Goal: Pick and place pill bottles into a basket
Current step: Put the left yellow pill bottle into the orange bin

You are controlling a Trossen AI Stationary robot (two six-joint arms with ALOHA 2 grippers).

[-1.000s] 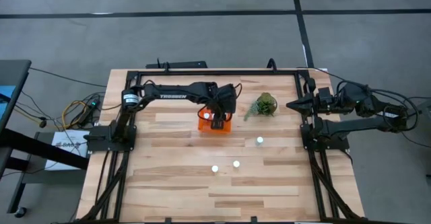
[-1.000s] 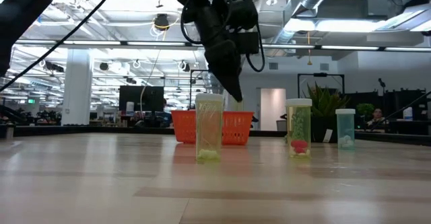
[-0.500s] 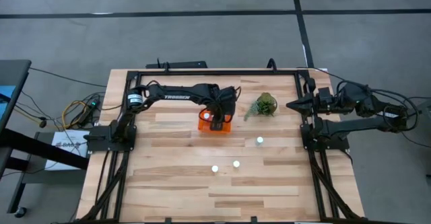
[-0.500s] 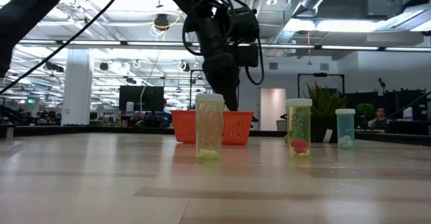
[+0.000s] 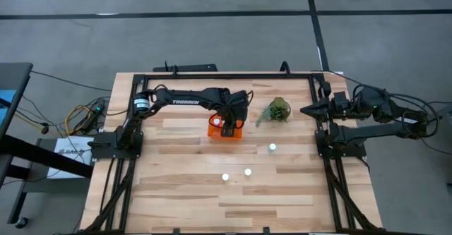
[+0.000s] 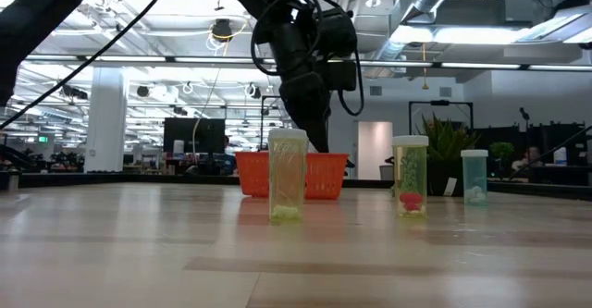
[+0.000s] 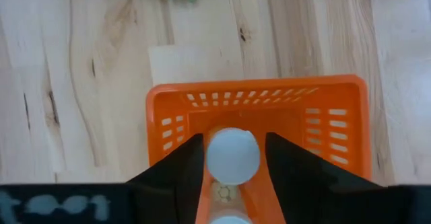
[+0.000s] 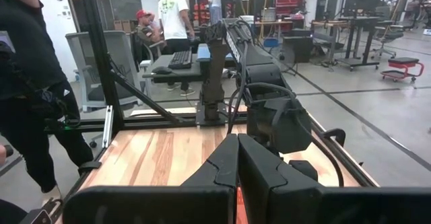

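Above the basket (image 5: 217, 130), item one on my list: the left gripper (image 7: 232, 158), which I see hanging over the orange tub, its fingers (image 7: 183, 158) part open around a pill bottle with a pale round cap (image 7: 232, 155). I note the released bottle sits inside the basket's outline, between its slotted walls, with a second cap (image 7: 227, 218) partly visible below it in the same wrist view.

Item two, the basket itself: small, square, bright orange plastic, low walls pierced with rows of slots. I read it as resting flat on the wooden table (image 5: 176, 185), on the plant's left.

Item three, the plant (image 5: 275, 111): a green leafy clump just right of the basket, apart from it.

Item four, three loose pill bottles on the table, all nearer the front edge than the basket. In the high view I count white caps only: one (image 5: 225, 178) in front of the basket, one (image 5: 248, 171) just to its right, one (image 5: 272, 147) in front of the plant. In the low view they stand upright: a clear yellowish bottle (image 6: 287, 175), a clear one with a white cap and red contents (image 6: 410, 175), a bluish one (image 6: 474, 177).

Item five, the right gripper (image 8: 237, 158): parked at the table's right edge, well apart from the basket, fingers pressed together, empty.
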